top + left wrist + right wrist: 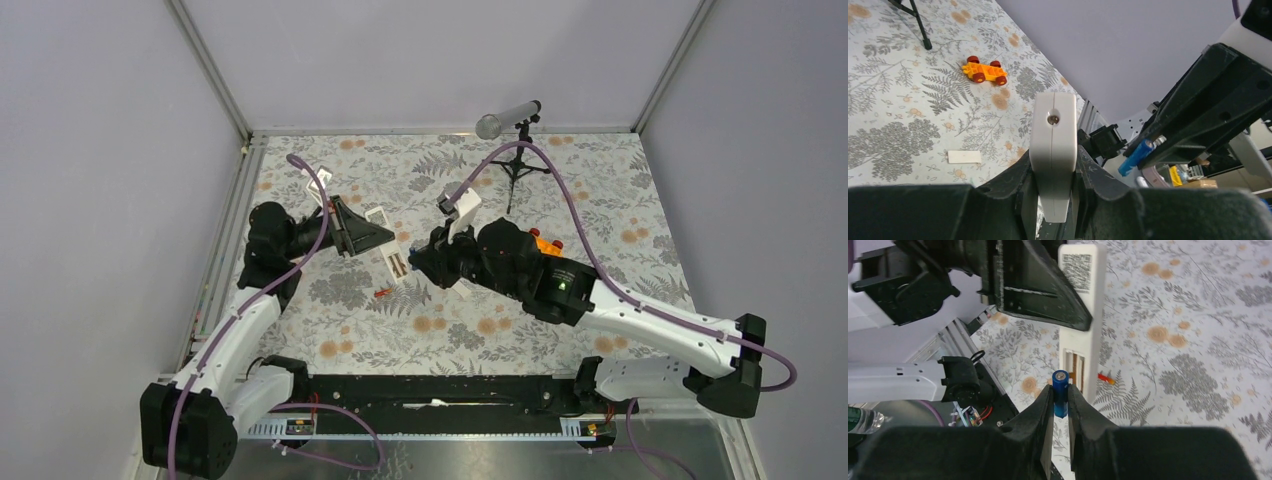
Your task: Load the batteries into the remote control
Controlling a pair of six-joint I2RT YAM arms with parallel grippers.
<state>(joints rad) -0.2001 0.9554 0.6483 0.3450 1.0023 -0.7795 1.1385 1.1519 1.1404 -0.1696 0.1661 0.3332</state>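
Note:
My left gripper (372, 238) is shut on the white remote control (393, 262), held above the table with its open battery bay facing up. In the left wrist view the remote (1053, 145) stands edge-on between my fingers. My right gripper (1061, 395) is shut on the blue battery (1061, 391), its tip a little short of the remote's (1083, 320) open bay (1074, 371). In the top view the right gripper (418, 262) sits just right of the remote. The blue battery also shows in the left wrist view (1136, 156). The red battery (382, 292) lies on the cloth below the remote, also seen in the right wrist view (1105, 378).
A small white cover piece (964, 156) lies on the floral cloth. An orange toy car with red wheels (984, 71) sits further off, partly hidden behind my right arm in the top view (545, 244). A tripod with a grey tube (512, 150) stands at the back.

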